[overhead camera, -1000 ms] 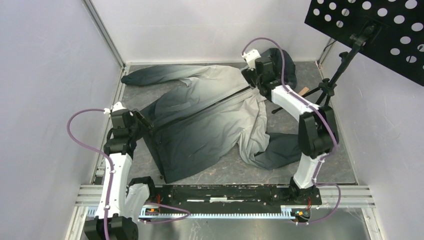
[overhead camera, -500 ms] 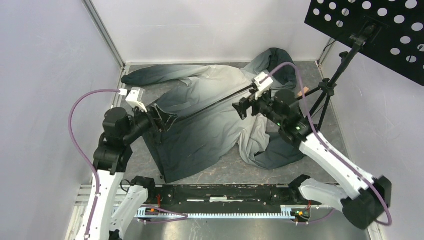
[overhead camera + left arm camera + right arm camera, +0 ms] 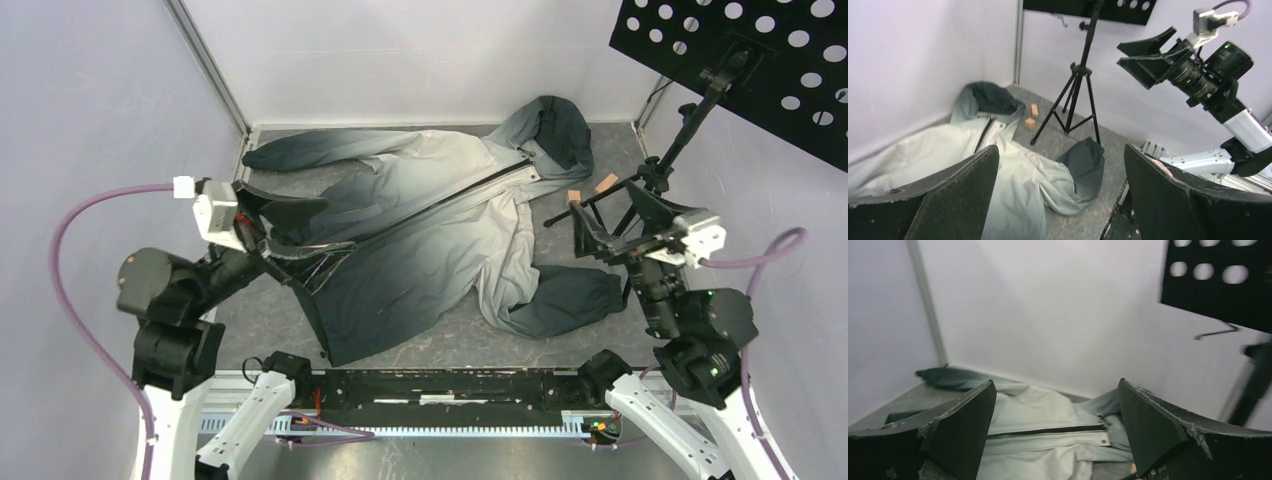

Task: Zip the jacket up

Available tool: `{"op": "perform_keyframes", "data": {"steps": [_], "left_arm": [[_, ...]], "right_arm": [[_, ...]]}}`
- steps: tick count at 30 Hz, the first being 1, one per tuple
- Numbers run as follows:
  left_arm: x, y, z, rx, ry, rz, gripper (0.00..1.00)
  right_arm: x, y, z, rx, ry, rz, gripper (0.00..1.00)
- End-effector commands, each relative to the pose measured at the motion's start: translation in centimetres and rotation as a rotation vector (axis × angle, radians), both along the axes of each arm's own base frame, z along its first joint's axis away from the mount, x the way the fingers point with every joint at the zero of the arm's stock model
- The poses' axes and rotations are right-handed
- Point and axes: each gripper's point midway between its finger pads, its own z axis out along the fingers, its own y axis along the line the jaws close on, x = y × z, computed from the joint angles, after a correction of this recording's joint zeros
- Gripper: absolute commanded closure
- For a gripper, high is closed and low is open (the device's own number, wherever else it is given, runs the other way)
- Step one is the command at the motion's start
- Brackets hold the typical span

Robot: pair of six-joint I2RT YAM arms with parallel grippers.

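Jacket (image 3: 430, 230): released, flat mid-bench. Left end effector (image 3: 305, 238), right end effector (image 3: 615, 225): both withdrawn (raised), jaws wide, empty.

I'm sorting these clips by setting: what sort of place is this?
Probably a robotics lab test cell: plain white walls box in a grey table, and a tripod beside the jacket holds a perforated black panel.

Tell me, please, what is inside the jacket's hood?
Only dark lining shows inside the hood of the jacket. No object is visible there, but its folded back part is covered, so I cannot tell.
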Motion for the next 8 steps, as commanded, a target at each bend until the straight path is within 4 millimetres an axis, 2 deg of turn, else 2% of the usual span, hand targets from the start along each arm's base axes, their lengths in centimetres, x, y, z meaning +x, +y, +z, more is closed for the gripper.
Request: {"op": "perform_keyframes", "data": {"steps": [1, 5, 8], "left_arm": [[-1.5, 0.8, 4.0, -0.014, -0.141, 0.038, 0.0], [-2.3, 1.4, 5.3, -0.024, -0.187, 0.062, 0.0], [-2.4, 1.8, 5.3, -0.032, -0.189, 0.089, 0.0]], "right_arm": [[-0.1, -5.3, 0.3, 0.021, 0.025, -0.251, 0.02], [-1.1, -7.4, 0.6, 0.094, 0.01, -0.321, 0.02], [-1.2, -7.2, 0.4, 0.103, 0.0, -0.308, 0.02]]}}
